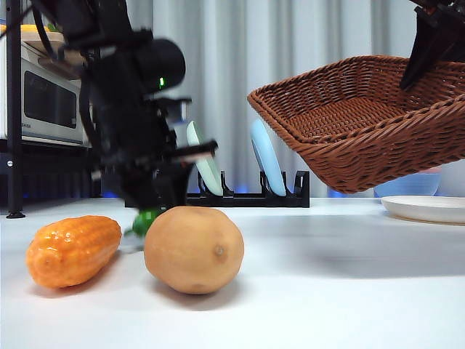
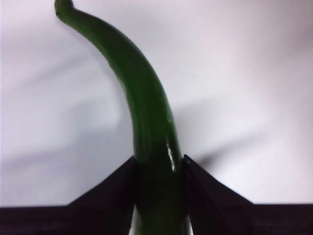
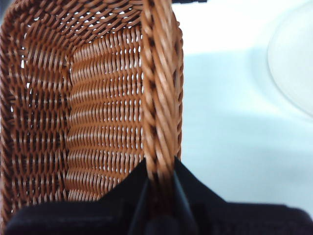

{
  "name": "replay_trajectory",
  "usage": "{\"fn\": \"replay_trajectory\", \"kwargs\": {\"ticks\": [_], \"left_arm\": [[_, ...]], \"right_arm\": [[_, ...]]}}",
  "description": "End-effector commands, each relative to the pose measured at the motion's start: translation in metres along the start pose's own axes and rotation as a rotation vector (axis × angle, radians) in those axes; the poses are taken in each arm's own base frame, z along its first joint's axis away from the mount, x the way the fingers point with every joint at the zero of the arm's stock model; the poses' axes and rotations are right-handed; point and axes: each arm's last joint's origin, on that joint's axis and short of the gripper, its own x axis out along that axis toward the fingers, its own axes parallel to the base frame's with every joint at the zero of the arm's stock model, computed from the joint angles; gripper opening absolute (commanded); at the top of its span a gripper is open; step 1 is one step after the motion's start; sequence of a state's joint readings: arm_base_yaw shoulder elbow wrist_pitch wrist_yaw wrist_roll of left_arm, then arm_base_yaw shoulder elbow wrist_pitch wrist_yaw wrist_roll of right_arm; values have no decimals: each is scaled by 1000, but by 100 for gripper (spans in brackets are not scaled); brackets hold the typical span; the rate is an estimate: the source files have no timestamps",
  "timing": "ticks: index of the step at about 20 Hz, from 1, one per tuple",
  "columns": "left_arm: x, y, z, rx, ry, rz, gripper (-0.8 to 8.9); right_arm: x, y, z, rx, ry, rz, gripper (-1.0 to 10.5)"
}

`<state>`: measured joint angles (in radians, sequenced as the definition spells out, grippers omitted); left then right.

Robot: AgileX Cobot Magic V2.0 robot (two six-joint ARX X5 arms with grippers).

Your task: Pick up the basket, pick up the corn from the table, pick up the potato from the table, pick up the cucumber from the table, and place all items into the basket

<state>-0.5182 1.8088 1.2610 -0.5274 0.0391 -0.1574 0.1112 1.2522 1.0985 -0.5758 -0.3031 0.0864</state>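
Green cucumber (image 2: 146,117), nearly hidden frontally, fills the left gripper (image 2: 159,164).

A tilted basket (image 1: 378,123) hangs above the table (image 1: 327,291); corn (image 1: 73,251) lies beside the potato (image 1: 193,249).

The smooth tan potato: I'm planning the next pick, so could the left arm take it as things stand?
Probably not yet. The left gripper is shut on the curved green cucumber, so it has no free grasp. Otherwise the tan oval potato lies open on the white table, just in front of that gripper.
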Motion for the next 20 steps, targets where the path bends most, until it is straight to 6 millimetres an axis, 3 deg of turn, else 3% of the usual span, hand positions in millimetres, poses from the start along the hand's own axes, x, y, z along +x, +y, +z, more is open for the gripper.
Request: {"fn": "replay_trajectory", "kwargs": {"ticks": [1, 5, 8, 10, 13, 20], "left_arm": [[-56, -3, 20, 25, -188, 12, -8], [-150, -10, 26, 8, -463, -45, -8], [-189, -29, 16, 33, -578, -141, -8], [-192, -47, 10, 70, -573, -190, -8], [-179, -79, 5, 127, -520, -253, -8], [-118, -126, -2, 189, -370, -222, -8]], "right_arm": [[1, 0, 4, 18, -37, 10, -16], [15, -2, 7, 68, -41, 23, -16], [35, 2, 5, 107, 9, 119, -16], [49, 7, 5, 132, 34, 193, -16], [61, 20, 5, 132, 39, 248, -16], [62, 31, 7, 160, 20, 281, -16]]}}
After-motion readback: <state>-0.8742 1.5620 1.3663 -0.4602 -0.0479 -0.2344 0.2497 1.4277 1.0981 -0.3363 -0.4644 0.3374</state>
